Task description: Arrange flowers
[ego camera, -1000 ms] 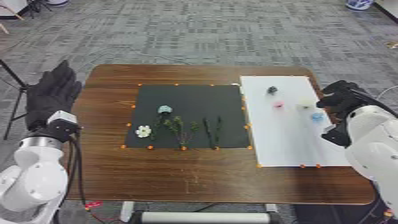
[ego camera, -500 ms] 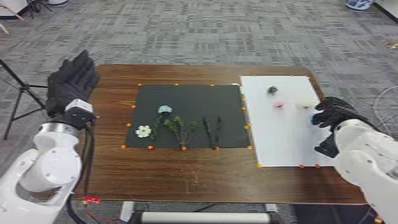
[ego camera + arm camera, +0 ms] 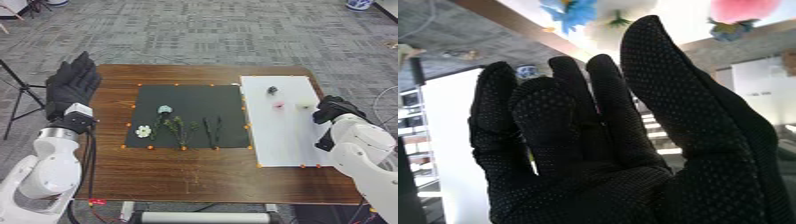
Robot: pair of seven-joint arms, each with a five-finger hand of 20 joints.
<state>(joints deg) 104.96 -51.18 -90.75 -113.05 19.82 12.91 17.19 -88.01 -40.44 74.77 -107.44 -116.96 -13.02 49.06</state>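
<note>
Blue looks to be the next pick.
Head view: the black-gloved right hand (image 3: 334,110) is at the right edge of the white rectangular board (image 3: 289,142), the small pink flower (image 3: 279,105) farther in. A white open flower (image 3: 143,131) and leafy green stems (image 3: 181,132) lie on the black square mat (image 3: 195,95). Right wrist view: fingers loosely extended, thumb apart, pinching nothing; the frilly blue flower (image 3: 578,14) is beyond them. Picking seems in hand (petals crush easily), so the next move calls for a gentle pinch.

Loose pale flowers (image 3: 143,131) and green stems (image 3: 183,135) on black and white sheets (image 3: 289,142)
</note>
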